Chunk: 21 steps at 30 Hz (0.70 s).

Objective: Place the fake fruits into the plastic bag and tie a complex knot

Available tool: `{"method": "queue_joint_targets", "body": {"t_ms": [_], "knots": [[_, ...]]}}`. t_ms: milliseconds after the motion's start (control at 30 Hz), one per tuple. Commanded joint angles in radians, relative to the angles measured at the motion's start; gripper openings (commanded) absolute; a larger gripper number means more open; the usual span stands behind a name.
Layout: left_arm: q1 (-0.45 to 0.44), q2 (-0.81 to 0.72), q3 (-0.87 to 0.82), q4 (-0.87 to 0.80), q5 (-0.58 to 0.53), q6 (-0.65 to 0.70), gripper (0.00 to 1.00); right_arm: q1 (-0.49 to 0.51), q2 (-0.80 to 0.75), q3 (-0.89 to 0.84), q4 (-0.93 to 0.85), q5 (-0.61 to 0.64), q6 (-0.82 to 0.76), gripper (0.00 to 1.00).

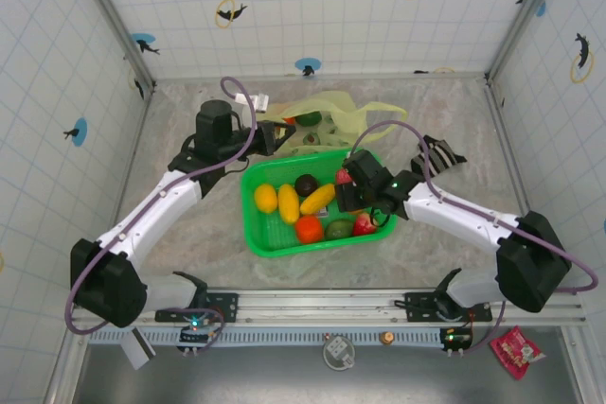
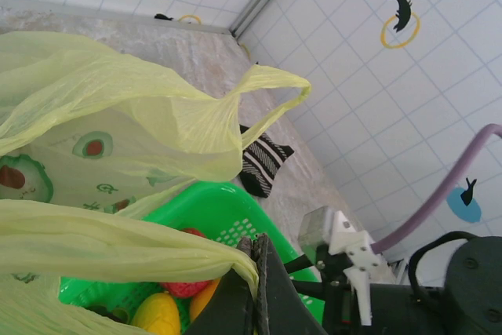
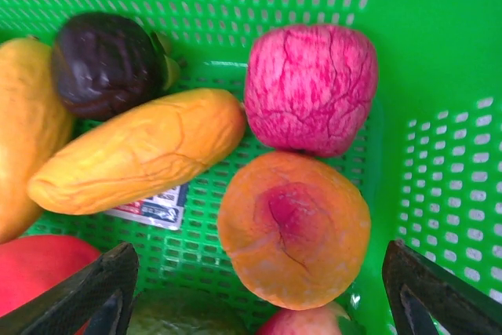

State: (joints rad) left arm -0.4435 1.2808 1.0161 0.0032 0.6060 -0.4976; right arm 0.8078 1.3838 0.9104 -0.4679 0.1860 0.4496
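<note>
The jaws of the left gripper [image 2: 255, 255] are pressed tight on a fold of the plastic bag [image 2: 118, 115], whose pale film spreads open just behind the green basket [image 3: 439, 76]. The jaws of the right gripper [image 3: 259, 272] stand wide apart, holding nothing, over an orange fruit [image 3: 294, 229] in the basket. A pink-streaked fruit [image 3: 310, 88] touches it, with a yellow-orange fruit [image 3: 137, 158] and a dark brown fruit [image 3: 106, 60] alongside. A striped cloth [image 2: 263, 162] lies beyond the basket.

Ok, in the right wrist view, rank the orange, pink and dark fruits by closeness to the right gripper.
1. Orange fruit, just ahead of the right gripper, centre.
2. Pink fruit, beyond it, upper right.
3. Dark fruit, upper left corner.
</note>
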Motion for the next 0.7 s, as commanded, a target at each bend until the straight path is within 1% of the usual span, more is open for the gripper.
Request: {"method": "queue_joint_targets", "body": {"t_ms": [0,233,533,667], "knots": [[0.005,-0.037,-0.007,-0.009,0.008,0.019,0.0,-0.022,0.044,-0.008,-0.024,-0.005,0.014,0.84],[0.006,-0.042,-0.014,-0.009,0.009,0.022,0.0,-0.026,0.083,-0.052,0.019,-0.033,0.011,0.87],[0.004,-0.037,-0.013,-0.005,0.015,0.021,0.0,-0.047,0.122,-0.074,0.102,-0.06,-0.003,0.86],[0.006,-0.037,-0.014,-0.005,0.015,0.019,0.0,-0.051,0.143,-0.074,0.14,-0.072,-0.003,0.84]]}}
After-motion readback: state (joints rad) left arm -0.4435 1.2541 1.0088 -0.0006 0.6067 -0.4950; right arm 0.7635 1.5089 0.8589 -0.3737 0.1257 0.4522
